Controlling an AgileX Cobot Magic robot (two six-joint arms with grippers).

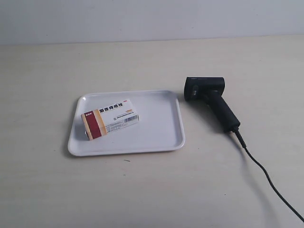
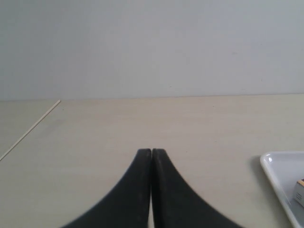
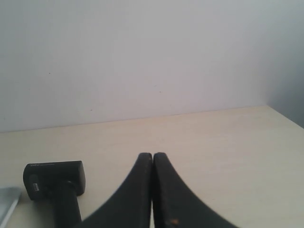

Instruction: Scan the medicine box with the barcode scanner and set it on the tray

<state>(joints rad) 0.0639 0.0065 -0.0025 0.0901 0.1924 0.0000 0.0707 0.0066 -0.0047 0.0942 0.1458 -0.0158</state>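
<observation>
The medicine box (image 1: 109, 118), white with a red and orange end, lies flat on the left half of the white tray (image 1: 156, 128). To the tray's right the black barcode scanner (image 1: 210, 99) lies on the table, its cable (image 1: 266, 175) trailing toward the near right. No arm shows in the exterior view. In the left wrist view my left gripper (image 2: 151, 151) is shut and holds nothing; the tray (image 2: 280, 173) corner and a sliver of the box (image 2: 300, 189) show beside it. My right gripper (image 3: 152, 155) is likewise shut and holds nothing, with the scanner (image 3: 54, 183) lying beside it.
A pale wooden table (image 1: 152, 190) carries everything, and a plain white wall (image 1: 152, 19) stands behind it. A thin seam (image 2: 31, 128) runs across the table in the left wrist view.
</observation>
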